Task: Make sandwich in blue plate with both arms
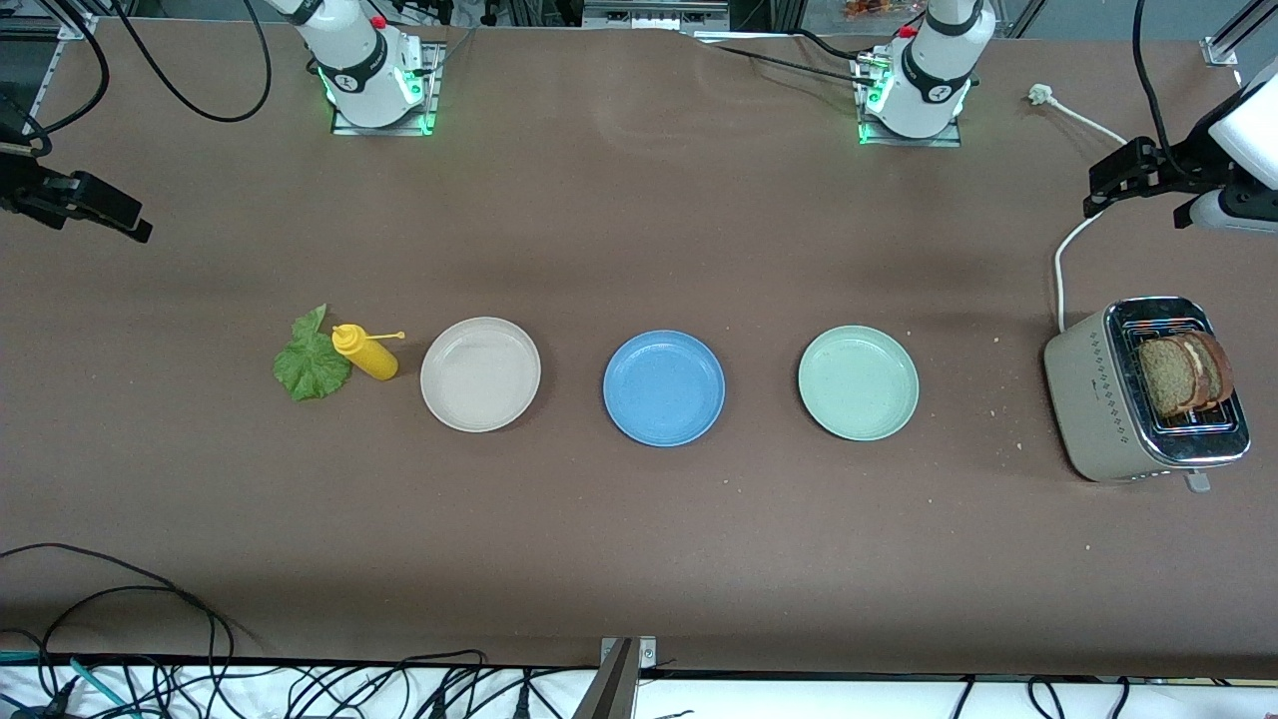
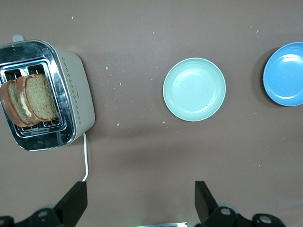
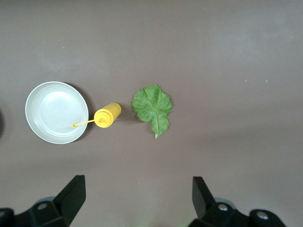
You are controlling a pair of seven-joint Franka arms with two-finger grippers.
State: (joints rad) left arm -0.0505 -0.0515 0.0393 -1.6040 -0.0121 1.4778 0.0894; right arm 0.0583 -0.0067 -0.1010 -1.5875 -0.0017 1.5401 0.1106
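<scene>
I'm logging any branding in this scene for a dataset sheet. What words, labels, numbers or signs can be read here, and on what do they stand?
No text can be read in any view.
Right arm's base: a small dark round mark, too small to read.
Left arm's base: the same kind of mark, too small to read.
Toaster: only rows of small diamond dots, no lettering.
Yellow bottle and blue plate: no label visible.
</scene>
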